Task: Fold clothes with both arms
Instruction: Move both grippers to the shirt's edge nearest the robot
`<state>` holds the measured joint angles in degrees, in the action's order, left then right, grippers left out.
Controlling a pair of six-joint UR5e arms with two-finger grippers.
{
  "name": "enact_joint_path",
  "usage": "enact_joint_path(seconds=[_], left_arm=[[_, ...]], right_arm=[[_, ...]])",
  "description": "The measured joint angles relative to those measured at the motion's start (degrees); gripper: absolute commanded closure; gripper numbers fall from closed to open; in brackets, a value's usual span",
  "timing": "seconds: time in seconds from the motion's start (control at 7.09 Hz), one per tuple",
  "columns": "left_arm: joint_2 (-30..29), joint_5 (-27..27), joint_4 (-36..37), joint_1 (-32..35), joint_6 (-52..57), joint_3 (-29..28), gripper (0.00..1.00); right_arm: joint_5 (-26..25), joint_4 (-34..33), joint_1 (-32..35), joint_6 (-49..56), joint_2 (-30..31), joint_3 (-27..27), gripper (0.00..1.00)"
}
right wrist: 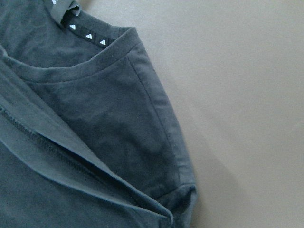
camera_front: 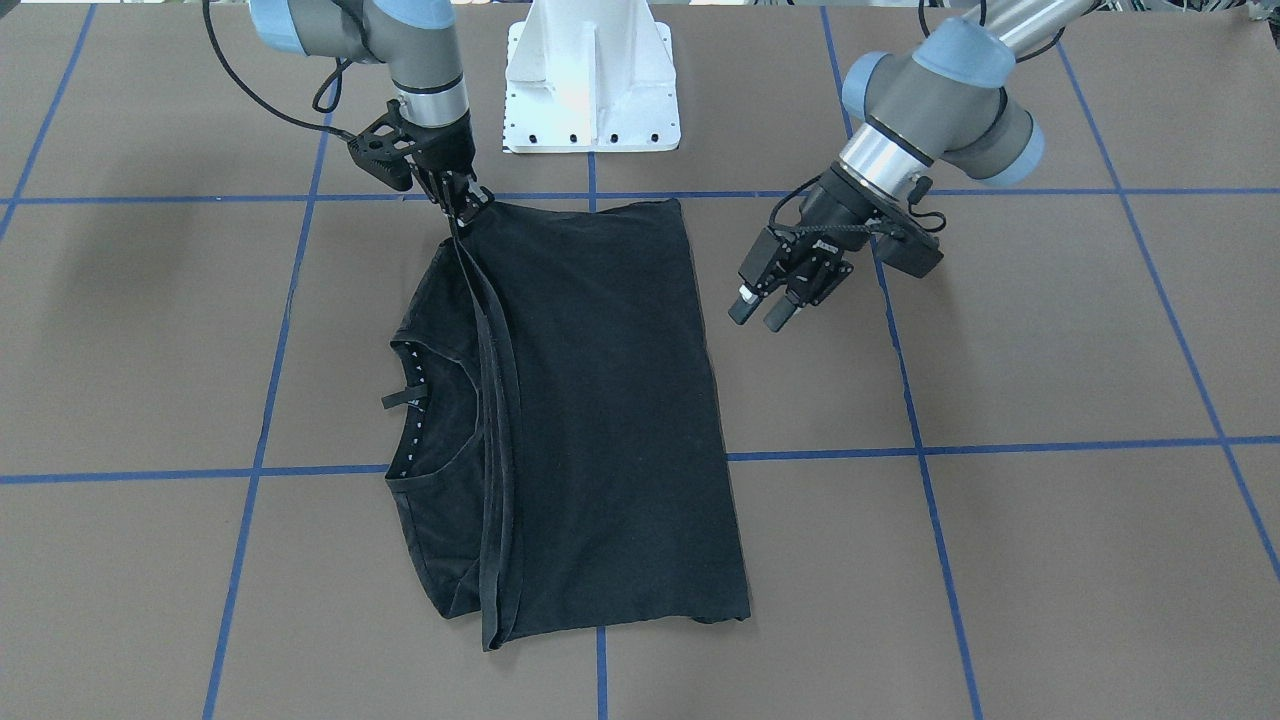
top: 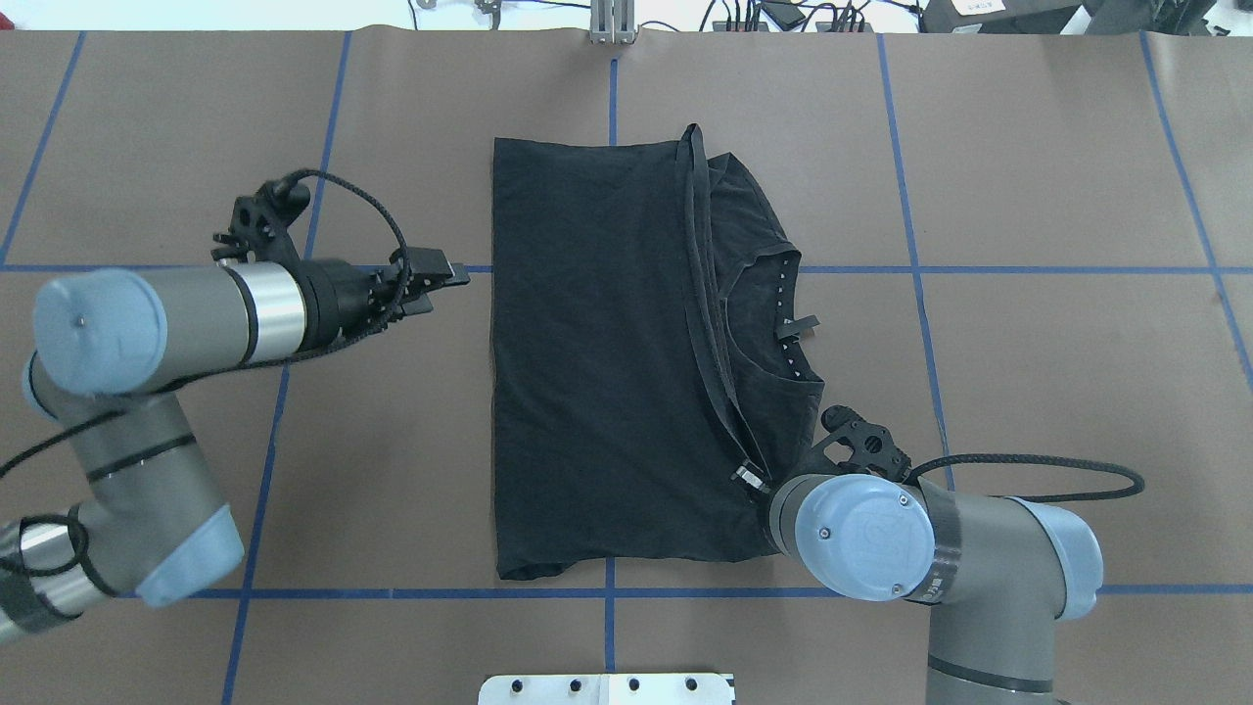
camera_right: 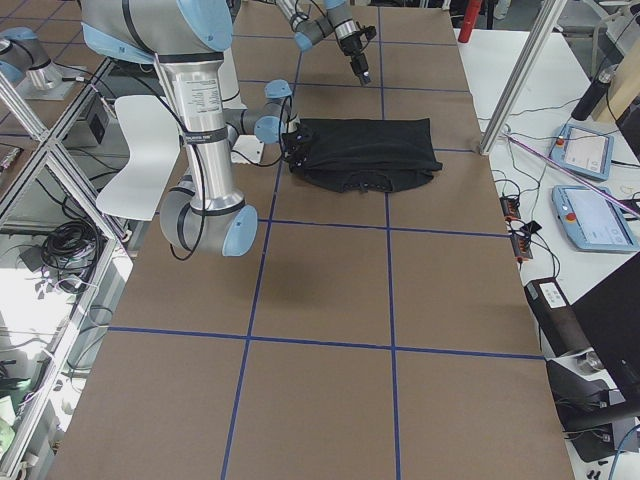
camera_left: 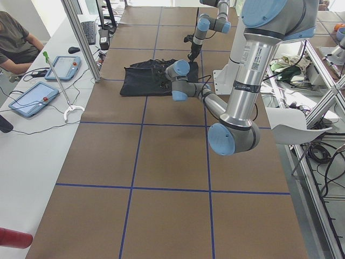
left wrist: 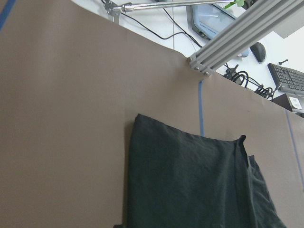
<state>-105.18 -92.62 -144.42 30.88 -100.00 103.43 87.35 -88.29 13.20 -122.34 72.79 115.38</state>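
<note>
brown table [camera_front: 1050, 350] with blue grid lines carries the black t-shirt [camera_front: 600, 400], folded over at its centre. right gripper [camera_front: 468, 203] is clamped on the folded layer's corner nearest the robot. left gripper [camera_front: 762, 310] hovers just beside the shirt, fingers apart, empty.

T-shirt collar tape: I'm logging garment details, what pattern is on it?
Black collar tape with small white triangles; right wrist view shows it best.

No words or numbers can be read. The shirt [right wrist: 109, 123] has small white triangles along its collar tape [right wrist: 88, 34] — no letters. Print on the left arm [camera_left: 242, 70] is too small to read.
</note>
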Motion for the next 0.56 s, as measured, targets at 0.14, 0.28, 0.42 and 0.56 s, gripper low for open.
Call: enact_joint_path(seconds=[0.14, 0.28, 0.42, 0.56], left_arm=[[1.95, 6.35, 0.40, -6.41, -4.38, 1.60, 0.33], [3.25, 11.34, 1.16, -12.11, -7.75, 2.22, 0.36], [3.98, 14.71, 2.40, -16.98, -10.83, 2.51, 0.38], [4.20, 16.76, 3.87, -20.54, -12.52, 2.63, 0.41]], right_arm=[[0.07, -0.02, -0.13, -0.11, 0.57, 0.65, 1.00], [0.09, -0.03, -0.29, -0.15, 1.10, 1.26, 1.00], [0.10, -0.03, -0.42, -0.17, 1.37, 1.64, 1.00], [0.10, -0.04, -0.52, -0.17, 1.47, 1.81, 1.00]])
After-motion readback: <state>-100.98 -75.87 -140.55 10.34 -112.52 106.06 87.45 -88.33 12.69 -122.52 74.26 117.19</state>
